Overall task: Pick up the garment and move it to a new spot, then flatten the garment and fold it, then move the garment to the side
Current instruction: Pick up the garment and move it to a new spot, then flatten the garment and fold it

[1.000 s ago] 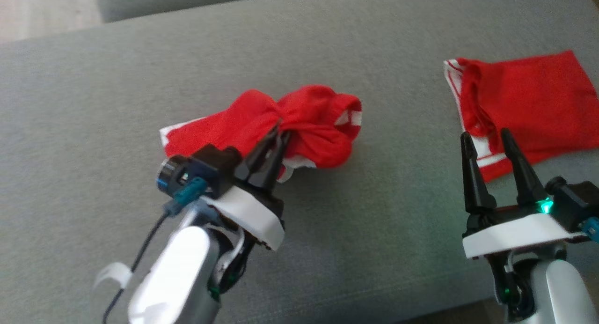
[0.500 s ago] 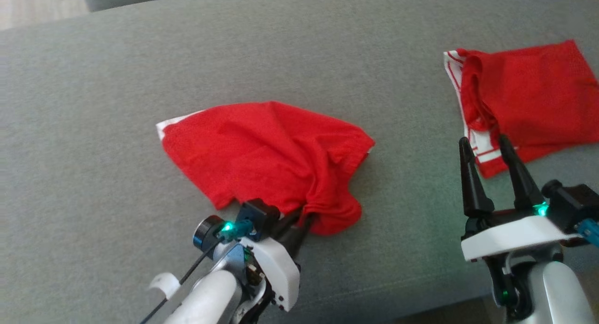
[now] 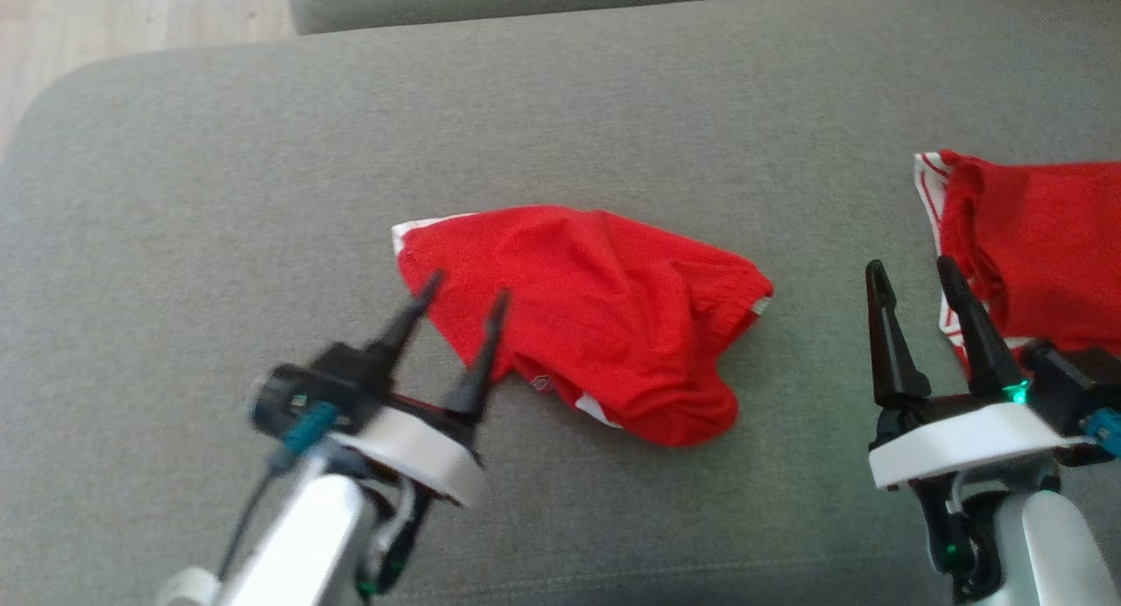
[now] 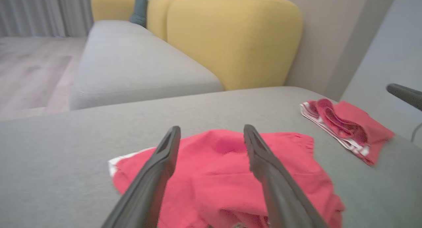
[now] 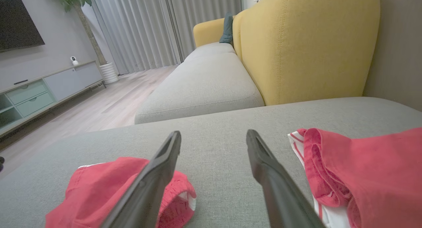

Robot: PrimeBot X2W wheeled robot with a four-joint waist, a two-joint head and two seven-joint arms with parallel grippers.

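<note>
The left gripper (image 3: 468,288) stands open, its fingers well spread and holding nothing. The garment (image 3: 604,308), red with a white edge, lies rumpled on the grey cushion (image 3: 560,107), just ahead of the fingertips and off to their right. In the head view both tips overlap the cloth's near left edge; whether they touch it I cannot tell. In the left wrist view the cloth spreads between and beyond the two fingers.

The right gripper (image 3: 909,266) is open about as wide and is also empty. It hovers well to the garment's right, with bare cushion between its fingers. A second red piece (image 3: 1042,247) with white stripes lies just right of this gripper, its striped edge beside the right finger. In the right wrist view the garment sits low, left of the fingers, and the second piece right of them.
</note>
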